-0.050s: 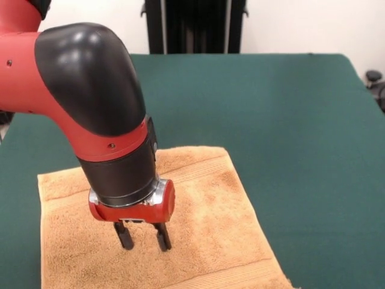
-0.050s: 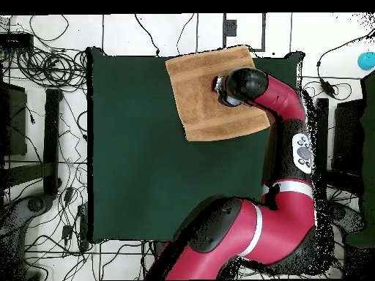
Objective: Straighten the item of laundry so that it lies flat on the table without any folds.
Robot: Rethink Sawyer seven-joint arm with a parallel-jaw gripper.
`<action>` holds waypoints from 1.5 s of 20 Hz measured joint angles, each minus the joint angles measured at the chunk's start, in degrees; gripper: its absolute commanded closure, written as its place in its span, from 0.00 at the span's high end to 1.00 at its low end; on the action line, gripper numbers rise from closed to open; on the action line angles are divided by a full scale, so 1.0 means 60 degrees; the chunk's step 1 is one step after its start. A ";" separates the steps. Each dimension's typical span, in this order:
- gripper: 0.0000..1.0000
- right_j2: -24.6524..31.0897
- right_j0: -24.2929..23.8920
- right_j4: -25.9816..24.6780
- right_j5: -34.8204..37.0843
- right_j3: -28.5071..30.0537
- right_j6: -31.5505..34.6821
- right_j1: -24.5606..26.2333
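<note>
The tan-orange terry towel (image 1: pixel 198 223) lies spread on the dark green table (image 1: pixel 289 120), near its front left corner in the front view, with a woven band visible near two edges. In the overhead view the towel (image 2: pixel 201 99) sits at the table's (image 2: pixel 146 146) top edge, looking flat and roughly square. My gripper (image 1: pixel 143 236) hangs just above the towel's middle, its two black fingers (image 1: pixel 124 236) apart with nothing between them. From overhead the arm's head (image 2: pixel 238 86) covers the gripper and part of the towel.
The red and black arm (image 2: pixel 282 110) reaches across the table's right side in the overhead view. Cables (image 2: pixel 44 66) and equipment lie on the floor around the table. The towel's near edge runs off the bottom of the front view.
</note>
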 measured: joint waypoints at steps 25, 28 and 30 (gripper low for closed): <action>1.00 -0.0509 0.0623 0.0463 0.0000 0.1257 0.0002 -0.0546; 1.00 -0.0529 0.0686 0.0545 -0.0002 0.1442 0.0002 -0.0596; 1.00 -0.0533 0.0708 0.0584 -0.0002 0.1534 0.0002 -0.0624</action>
